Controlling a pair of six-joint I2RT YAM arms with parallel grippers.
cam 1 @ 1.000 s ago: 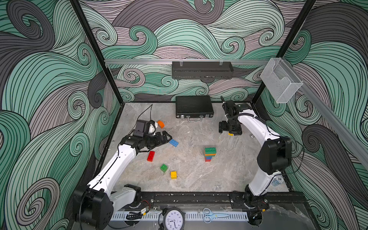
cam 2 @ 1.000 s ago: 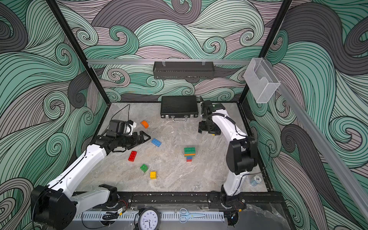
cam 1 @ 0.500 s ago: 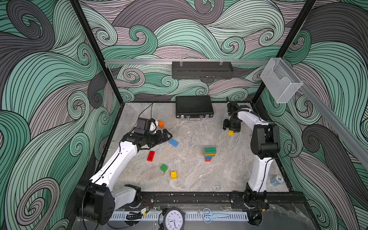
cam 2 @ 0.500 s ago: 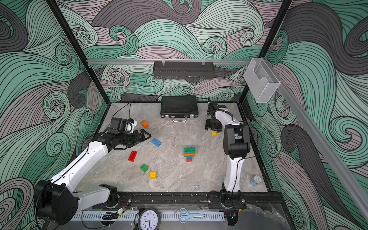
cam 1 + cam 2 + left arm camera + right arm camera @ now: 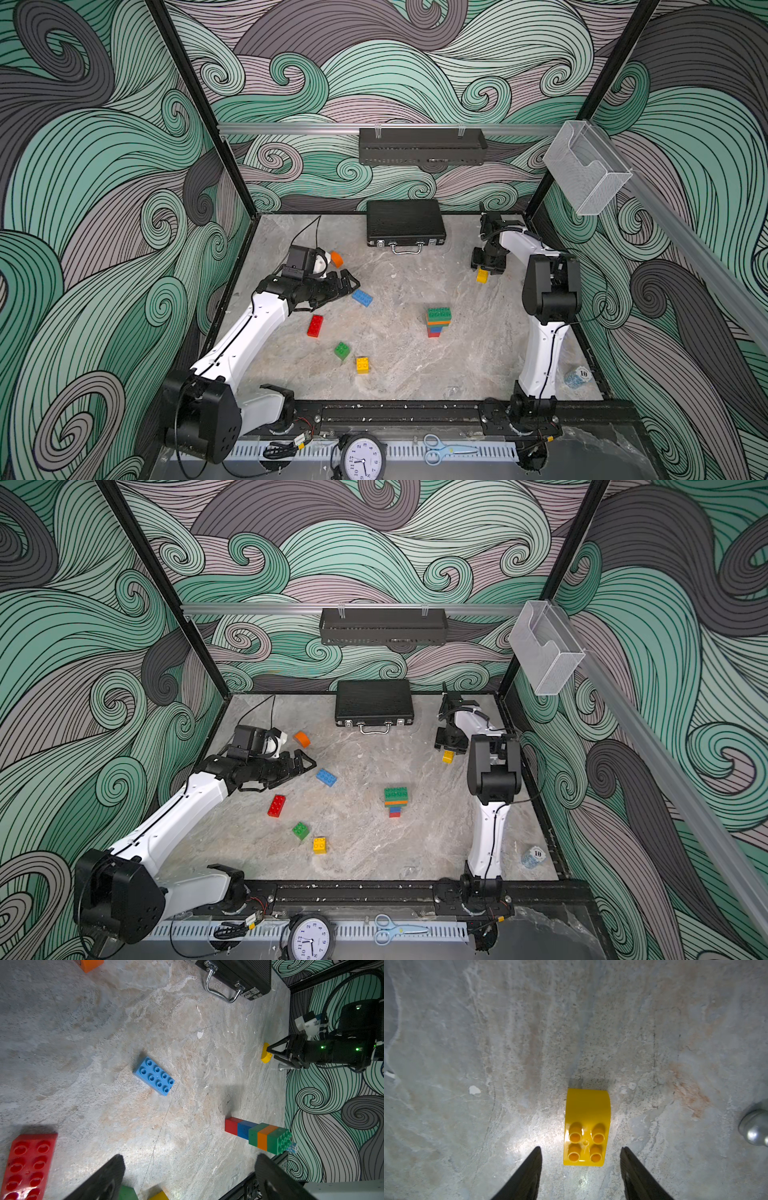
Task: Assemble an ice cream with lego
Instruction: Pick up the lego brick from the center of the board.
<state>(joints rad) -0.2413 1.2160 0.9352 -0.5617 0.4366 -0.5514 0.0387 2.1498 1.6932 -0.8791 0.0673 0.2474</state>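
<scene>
Left of the stacked multicoloured lego tower (image 5: 438,321), the left gripper (image 5: 351,283) hangs wide open, empty; beyond the tower's right, the right gripper (image 5: 485,268) straddles, jaws apart, the yellow half-round studded plastic lego piece (image 5: 586,1126) without touching (light, stiff, probably slippery): pinch its flat sides.

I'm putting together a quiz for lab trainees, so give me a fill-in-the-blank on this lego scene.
The top brick of the stack is ____.
Its bottom brick is ____.
The open right pincer straddles a ____ half-round piece.
The oblong brick just ahead of the left pincer is ____.
Missing words: green, red, yellow, blue.
</scene>
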